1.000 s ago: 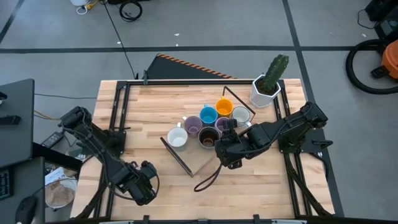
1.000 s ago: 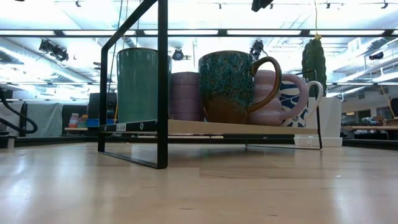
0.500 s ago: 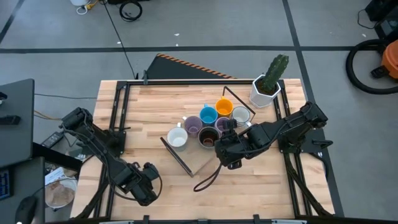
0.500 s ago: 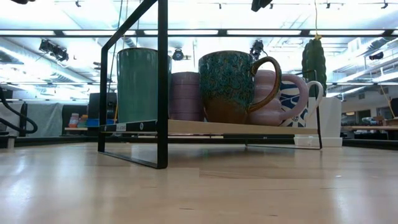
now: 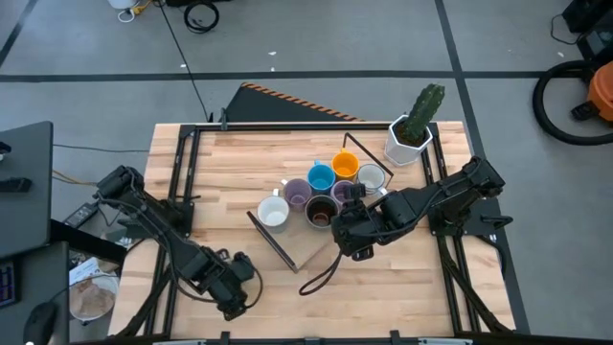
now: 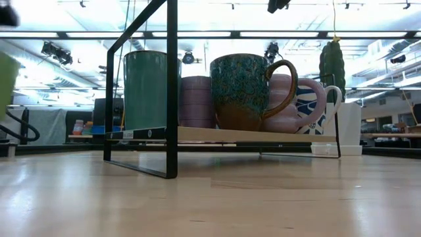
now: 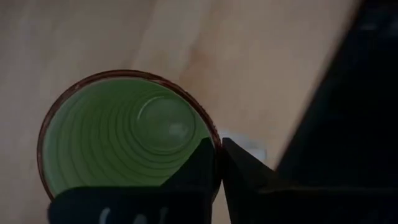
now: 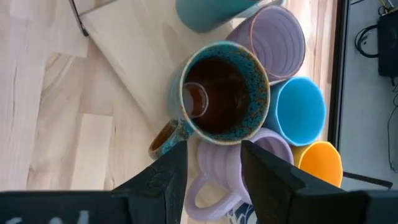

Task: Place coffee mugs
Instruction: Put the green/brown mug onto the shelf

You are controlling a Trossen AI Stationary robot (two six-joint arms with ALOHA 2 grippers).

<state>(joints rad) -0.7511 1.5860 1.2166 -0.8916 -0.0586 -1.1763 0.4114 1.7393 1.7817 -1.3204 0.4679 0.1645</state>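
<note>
My left gripper (image 5: 238, 286) is over the table's near left part, shut on a green mug (image 7: 124, 137). The gripper hides the mug from above. The mug also shows as a green blur (image 6: 5, 82) at the left edge of the low view. Several mugs stand on the rack's wooden shelf (image 5: 308, 251): white (image 5: 273, 213), lilac (image 5: 297, 196), blue (image 5: 321, 177), orange (image 5: 345, 165), silvery-white (image 5: 370, 176) and dark brown (image 8: 224, 93). My right gripper (image 8: 214, 171) hangs open above them, with a second lilac mug (image 8: 214, 168) under the gap between its fingers. My left gripper pinches the green mug's rim (image 7: 216, 144), one finger (image 7: 202, 167) inside the cup and the other (image 7: 244, 169) outside its wall. The fingers come from above and point down. The mug stays upright, its mouth facing up. Where its base is does not show.
A black wire frame (image 6: 172, 85) surrounds the shelf. A white faceted pot with a cactus (image 5: 412, 134) stands at the far right corner. A dark cord (image 5: 321, 276) hangs in a loop from my right arm. Bare wood stretches across the near middle and the far left.
My left gripper has shifted a little toward the table's right edge. The green mug has come into the left edge of the low view, where it did not show before. My right arm has kept still.
</note>
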